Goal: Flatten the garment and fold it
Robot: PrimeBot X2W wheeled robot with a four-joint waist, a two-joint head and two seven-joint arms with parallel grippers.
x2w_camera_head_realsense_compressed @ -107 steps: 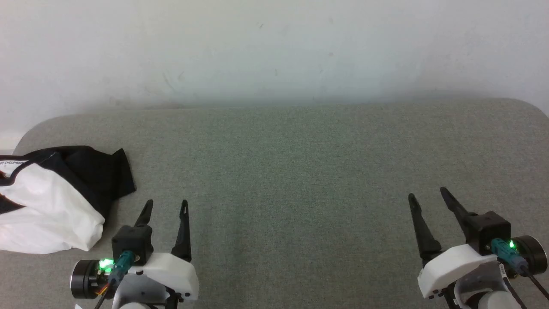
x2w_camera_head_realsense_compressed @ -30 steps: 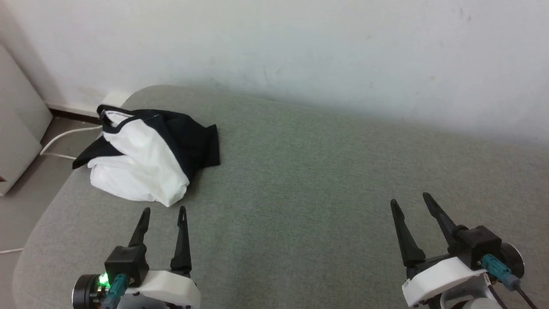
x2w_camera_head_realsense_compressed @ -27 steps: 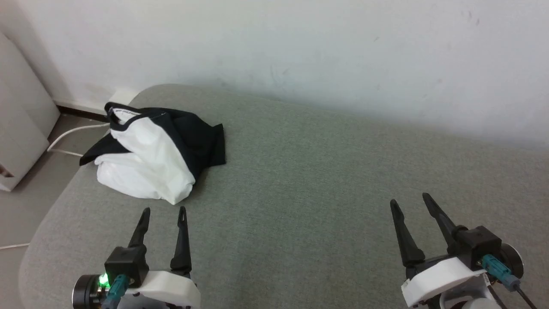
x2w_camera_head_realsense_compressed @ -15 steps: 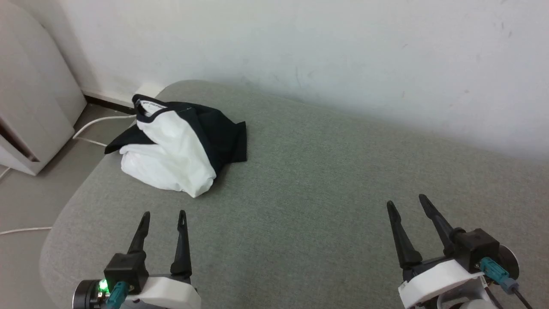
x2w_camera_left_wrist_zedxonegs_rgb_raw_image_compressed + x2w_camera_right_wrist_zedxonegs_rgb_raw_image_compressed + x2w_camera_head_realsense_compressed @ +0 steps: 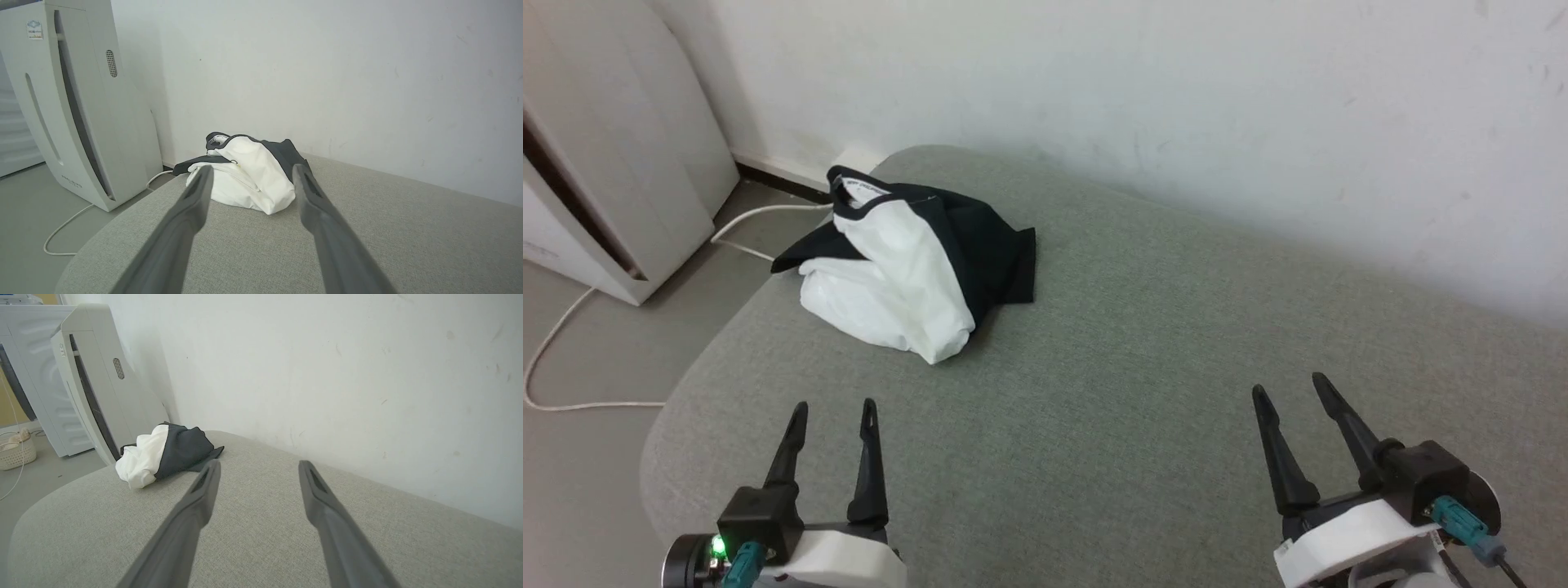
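The garment lies bunched in a heap at the far left end of the grey padded surface, white body in front, black sleeves and neck trim behind. Part of a black sleeve hangs over the left edge. My left gripper hovers open over the near left of the surface, well short of the heap, nothing between its fingers. The left wrist view shows the garment ahead between the open fingers. My right gripper stands open at the lower right, far from the garment, empty.
A white wall backs the surface. A tall white appliance stands on the floor to the left, with a white cable trailing past it. The surface's rounded left edge drops to the floor. A small basket sits farther left.
The head camera has turned left, so the garment now sits nearer the picture's middle and the appliance has come into view. Both grippers stay open; the garment has not moved on the surface.
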